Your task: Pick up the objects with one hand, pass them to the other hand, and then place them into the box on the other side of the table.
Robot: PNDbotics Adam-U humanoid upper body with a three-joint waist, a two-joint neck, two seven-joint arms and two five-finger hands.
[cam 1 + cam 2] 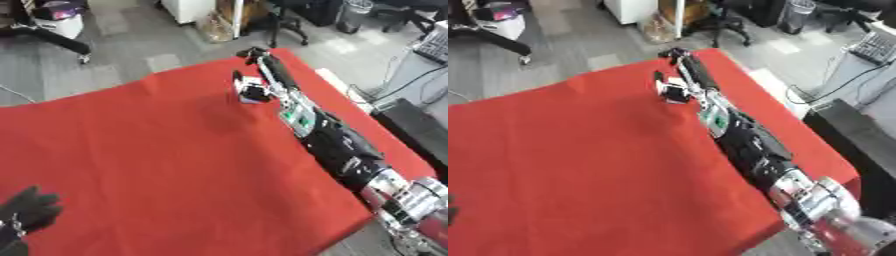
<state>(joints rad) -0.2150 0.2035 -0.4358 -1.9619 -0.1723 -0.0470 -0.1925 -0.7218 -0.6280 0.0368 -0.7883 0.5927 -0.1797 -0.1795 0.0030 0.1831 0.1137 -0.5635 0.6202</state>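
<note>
Left eye view shows a small white object (252, 92) in the upper middle of the frame, just behind the black and white thumb of the right hand (262, 67), whose fingers stretch straight past it toward the far edge; whether the thumb touches it I cannot tell. By far the nearer, the right hand should take it; the left hand (31, 207) rests relaxed at lower left. No box shows.

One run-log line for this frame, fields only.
right hand: extended to far table edge, small white object at fingers, grip unclear | left hand: idle, lower left | red tablecloth | box: not visible
</note>
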